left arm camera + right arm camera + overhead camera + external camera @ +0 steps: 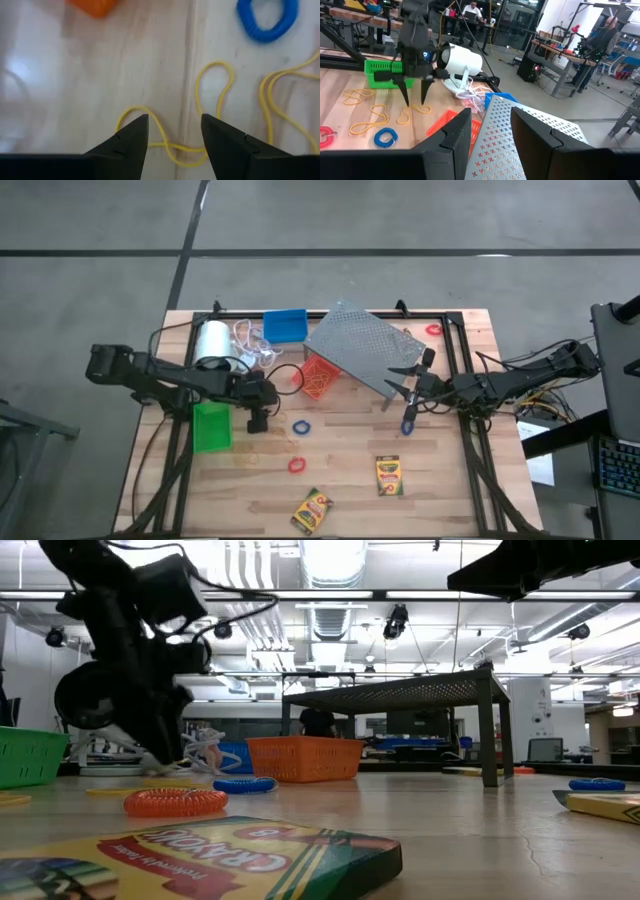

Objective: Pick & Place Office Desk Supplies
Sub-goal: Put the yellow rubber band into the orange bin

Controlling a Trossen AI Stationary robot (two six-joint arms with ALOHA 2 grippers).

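Wood tabletop (440,480) on a grey floor, seen from above. Left gripper (257,420) sits low near the green bin (211,426), fingers down at thin yellow rubber bands; right gripper (408,395) hangs beside the grey rack (365,345). Blue ring (301,425) and red ring (296,465) lie mid-table, two crayon boxes (311,511) (387,475) near the front edge, blue bin (284,326) and orange bin (320,377) at the back, white roll (211,340) behind the left arm.

Low view: crayon box (200,855) flat in front, orange coil ring (175,802) and blue ring (243,784) behind it, orange bin (304,758) farther back. Left gripper (165,755) tips near the table.

Left wrist view: jaws well apart, nothing between them, straddling a yellow band (170,145) lying flat on the wood. Likely limp, light and hard to pinch; best taken where a loop lifts or crosses. Blue ring (267,20) nearby looks springy and thicker, easier to nip across its rim.

Right wrist view: fingers (452,135) partly open, empty, above the rack (520,137). Crayon boxes look like stiff, light card; grip across the narrow sides.
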